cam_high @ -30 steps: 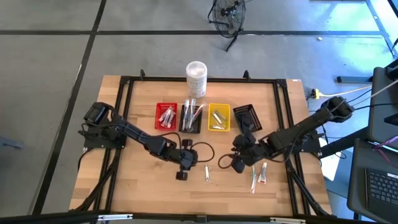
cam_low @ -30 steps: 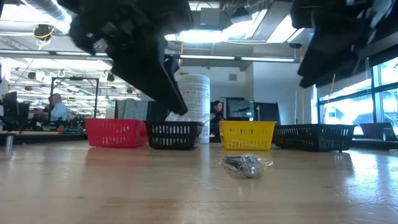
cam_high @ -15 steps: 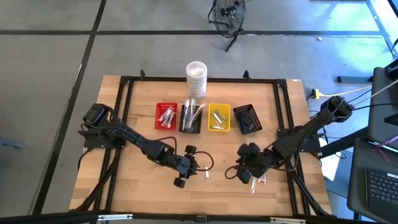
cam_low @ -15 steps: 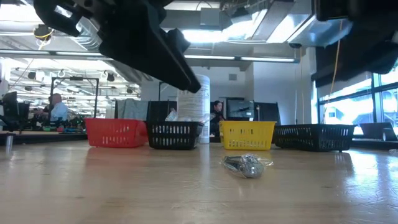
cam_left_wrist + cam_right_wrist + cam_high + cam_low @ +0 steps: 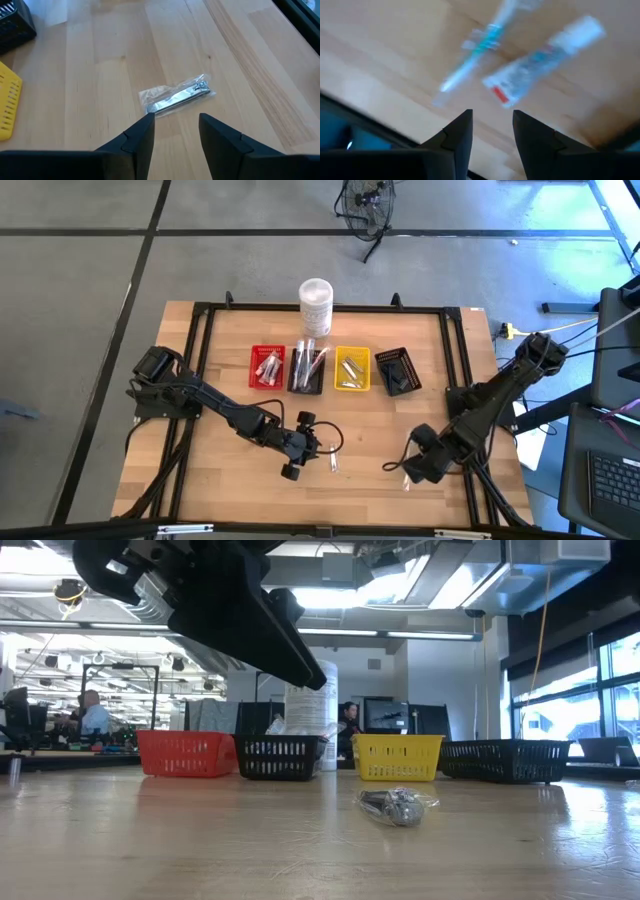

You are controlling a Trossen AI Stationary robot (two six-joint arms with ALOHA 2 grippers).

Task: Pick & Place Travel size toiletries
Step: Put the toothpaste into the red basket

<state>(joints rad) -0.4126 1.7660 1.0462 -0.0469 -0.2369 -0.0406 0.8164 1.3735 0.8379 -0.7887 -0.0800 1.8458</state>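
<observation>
A silvery piece in a clear wrapper (image 5: 177,97) lies flat on the wooden table, also visible in the high view (image 5: 333,461) and the low view (image 5: 395,806). My left gripper (image 5: 175,122) is open just short of it, and its fingers touch nothing. A slim pale toothbrush with a teal band (image 5: 475,55) and a small white tube with red and blue marks (image 5: 540,60) lie side by side near the table's near right part. My right gripper (image 5: 490,117) hovers open above them. In the high view that gripper (image 5: 412,470) hides most of both.
Four small baskets stand in a row at mid-table: red (image 5: 266,367), black (image 5: 306,368), yellow (image 5: 351,369) and black (image 5: 397,370), each holding items. A tall white container (image 5: 315,305) stands behind them. People sit in the room beyond. Bare wood lies between the two grippers.
My right gripper has moved toward the table's near right corner, over the toothbrush and tube, and has left the low view. My left gripper has moved a little to the right, toward the silvery piece. The items on the table have stayed where they were.
</observation>
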